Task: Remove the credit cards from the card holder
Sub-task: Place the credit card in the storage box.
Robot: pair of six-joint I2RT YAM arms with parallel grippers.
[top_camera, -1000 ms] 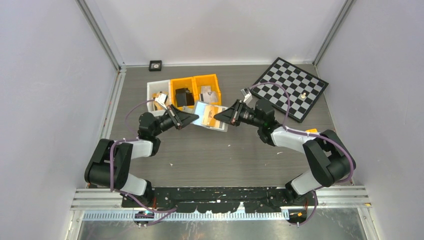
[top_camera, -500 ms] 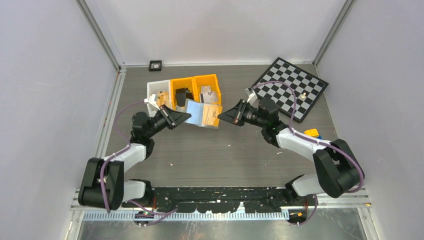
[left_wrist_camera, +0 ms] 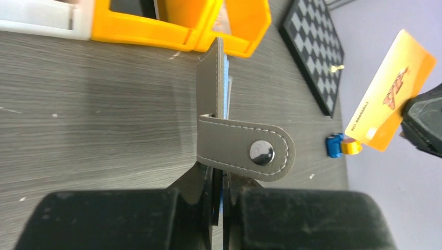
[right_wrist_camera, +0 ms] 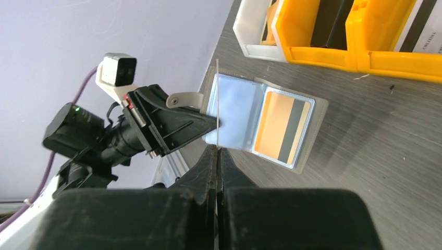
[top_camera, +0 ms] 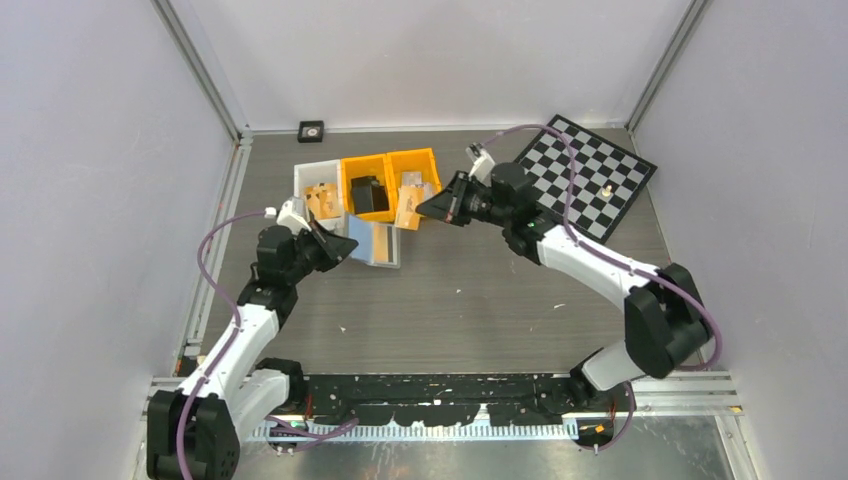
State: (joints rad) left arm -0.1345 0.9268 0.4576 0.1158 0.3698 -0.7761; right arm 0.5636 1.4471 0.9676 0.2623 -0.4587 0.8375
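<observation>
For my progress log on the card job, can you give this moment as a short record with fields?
left gripper: jaws shut on the grey stitched card holder with a snap tab
holder state: open, blue sleeves showing
right gripper: jaws shut on a thin orange-yellow card, clear of the holder
in holder: an orange card with a dark stripe, in a clear sleeve
background: orange plastic bins, black-and-white chessboard

Grey wood-grain table. Toward the back, two orange bins; white bin touching on their left, chessboard to their right, small black square behind them, perhaps a pad.
</observation>
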